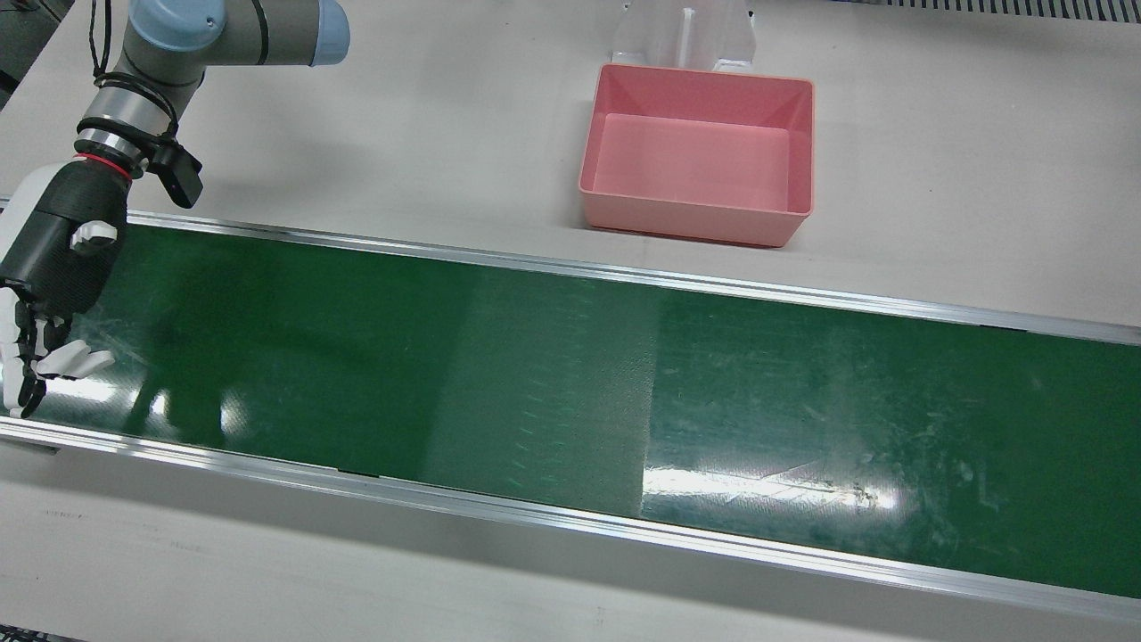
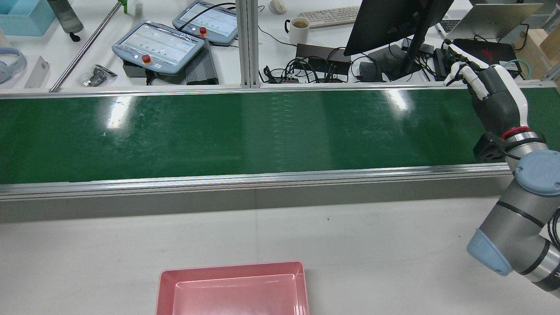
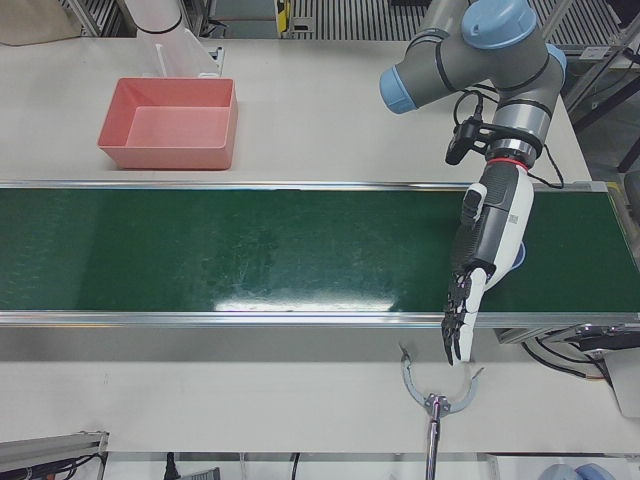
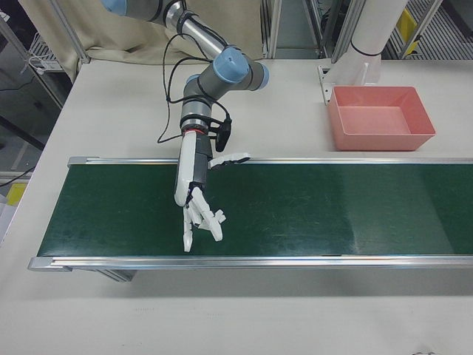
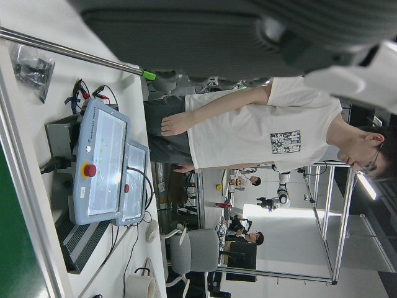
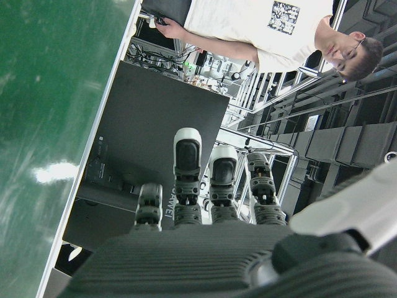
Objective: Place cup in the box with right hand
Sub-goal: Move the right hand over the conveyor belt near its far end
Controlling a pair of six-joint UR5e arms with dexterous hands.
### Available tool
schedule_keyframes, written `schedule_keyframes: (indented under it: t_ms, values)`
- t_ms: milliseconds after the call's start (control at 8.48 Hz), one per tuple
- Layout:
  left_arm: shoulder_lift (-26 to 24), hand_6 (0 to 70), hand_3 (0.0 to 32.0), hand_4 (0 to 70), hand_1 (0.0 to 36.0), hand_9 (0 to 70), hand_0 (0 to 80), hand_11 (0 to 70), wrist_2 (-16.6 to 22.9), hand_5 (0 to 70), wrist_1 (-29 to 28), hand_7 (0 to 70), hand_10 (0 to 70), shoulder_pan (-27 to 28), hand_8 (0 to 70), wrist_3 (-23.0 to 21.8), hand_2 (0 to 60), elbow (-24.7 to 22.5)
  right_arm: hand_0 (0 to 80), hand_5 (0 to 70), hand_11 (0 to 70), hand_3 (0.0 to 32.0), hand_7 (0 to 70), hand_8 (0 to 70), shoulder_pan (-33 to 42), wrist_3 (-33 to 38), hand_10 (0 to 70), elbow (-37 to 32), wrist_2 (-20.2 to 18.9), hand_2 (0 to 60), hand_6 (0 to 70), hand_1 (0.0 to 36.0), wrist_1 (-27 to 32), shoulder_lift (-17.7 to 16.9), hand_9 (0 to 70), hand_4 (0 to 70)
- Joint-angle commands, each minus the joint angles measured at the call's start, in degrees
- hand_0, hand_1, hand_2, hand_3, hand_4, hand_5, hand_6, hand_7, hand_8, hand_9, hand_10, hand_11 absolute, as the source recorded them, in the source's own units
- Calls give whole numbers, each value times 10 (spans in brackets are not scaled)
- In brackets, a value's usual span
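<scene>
The only cup that shows clearly is a white mug on the desk beyond the belt. The only other candidate is a pale, blue-edged shape (image 3: 518, 260) just behind the left hand (image 3: 482, 250) near the left end of the desk, and I cannot tell whether that is the cup or part of the hand. The right hand (image 4: 198, 211) hangs over the green belt (image 1: 535, 374) toward the right end of the desk, fingers spread and pointing nearly level toward the belt's operator-side edge, holding nothing. The left hand also points nearly level with its fingers straight and grips nothing that can be seen. The pink box (image 1: 695, 77) sits empty on the robot's side of the desk, between the belt and the back edge and well apart from both hands. The main risk, as I judge it, is timing. If the cup rides in along the belt, a hand closing late or too high would knock it over or let it pass toward the desk's end. Spread fingers could also catch the rim and tip it. The carry to the box crosses the belt's raised metal rail (image 1: 624, 272), so a low swing could clip it and loosen the grip.
</scene>
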Motion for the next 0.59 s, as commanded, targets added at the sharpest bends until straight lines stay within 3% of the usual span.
schedule_keyframes:
  t_ms: [0,118,236,354,472]
  values:
    - [0,0,0,0,0,0,0,0,0,0,1,0,0,0,0,0,0,0,371,7,0,26,700,114,0,0,0,0,-1,0,129,3,1,2,297,113]
    - [0,0,0,0,0,0,0,0,-1,0,1,0,0,0,0,0,0,0,337,2,0,26,482,54,-1,0,0,1,-1,0,82,16,1,2,177,82]
    - [0,0,0,0,0,0,0,0,-1,0,1,0,0,0,0,0,0,0,295,2,0,14,434,51,-2,0,0,1,-1,14,74,30,1,2,166,58]
    - [0,0,0,0,0,0,0,0,0,0,0,0,0,0,0,0,0,0,270,3,0,0,505,67,-3,-1,0,1,-1,50,89,38,1,2,197,61]
    - [0,0,0,0,0,0,0,0,0,0,0,0,0,0,0,0,0,0,334,5,0,0,622,86,-3,-1,0,1,-1,5,114,18,1,3,240,117]
